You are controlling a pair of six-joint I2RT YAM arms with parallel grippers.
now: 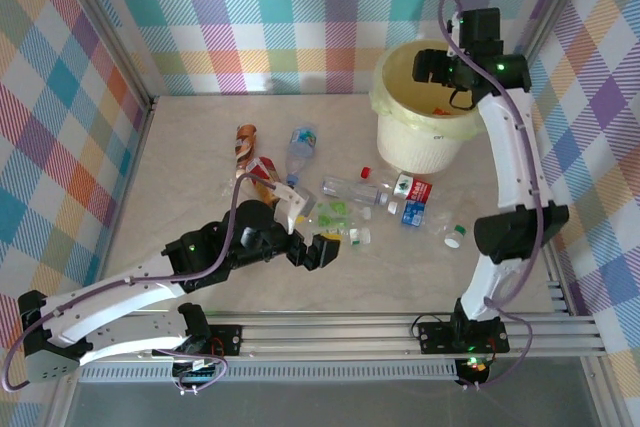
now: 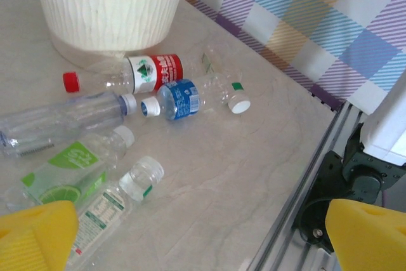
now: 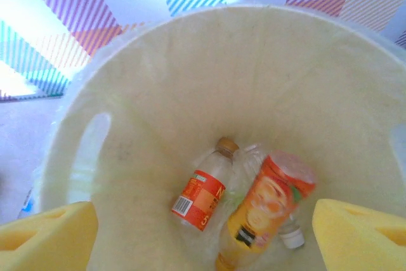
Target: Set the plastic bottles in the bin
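Observation:
The bin (image 1: 420, 137) stands at the back right of the table, its bag folded over the rim. My right gripper (image 1: 432, 67) hangs open above it, nothing between its yellow pads (image 3: 47, 236). Inside the bin (image 3: 127, 80) lie a red-labelled bottle (image 3: 203, 198) and an orange-labelled bottle (image 3: 269, 211), the latter blurred. Several plastic bottles (image 1: 355, 189) lie scattered mid-table. My left gripper (image 1: 322, 250) is open just in front of them. Its view shows a green-labelled bottle (image 2: 63, 176) and a small clear bottle (image 2: 108, 204) beside its left pad (image 2: 38, 236).
A red-labelled bottle (image 2: 152, 71) and a blue-labelled one (image 2: 181, 99) lie by the bin's base (image 2: 111, 4). A brown bottle (image 1: 246, 142) lies far left of the group. The metal rail (image 2: 298, 220) edges the table on the near side, and checked walls enclose it.

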